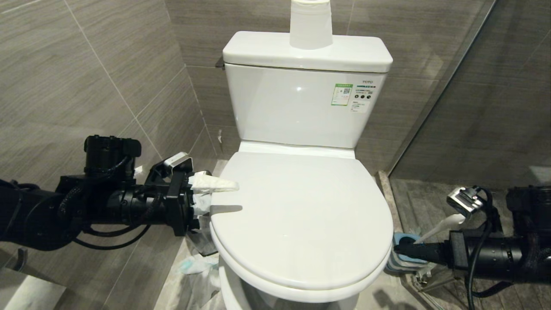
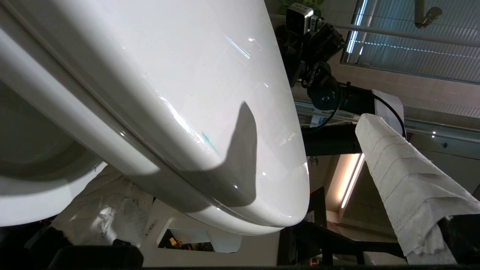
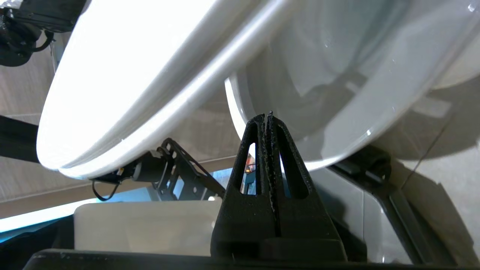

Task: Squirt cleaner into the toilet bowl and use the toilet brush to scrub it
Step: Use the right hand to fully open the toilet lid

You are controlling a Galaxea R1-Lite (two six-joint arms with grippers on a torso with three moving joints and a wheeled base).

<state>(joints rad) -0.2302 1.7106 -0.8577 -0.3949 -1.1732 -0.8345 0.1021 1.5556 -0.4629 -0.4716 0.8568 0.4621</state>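
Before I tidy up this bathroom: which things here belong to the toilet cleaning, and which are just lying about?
For the job:
- toilet, lid partly raised
- toilet brush in its holder
- right gripper, shut, beside the holder
- left gripper, open, at the lid's edge

Lying about:
- paper roll on the tank
- crumpled paper on the floor

White toilet bowl [image 1: 241, 284], lid partly raised

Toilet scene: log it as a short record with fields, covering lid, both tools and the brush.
lid: partly raised above the bowl
left tool: open, paper-wrapped finger over the lid's left edge
right tool: shut, empty, low at the toilet's right side
brush: white handle standing in its holder on the floor, right of the toilet
paper roll: on the tank
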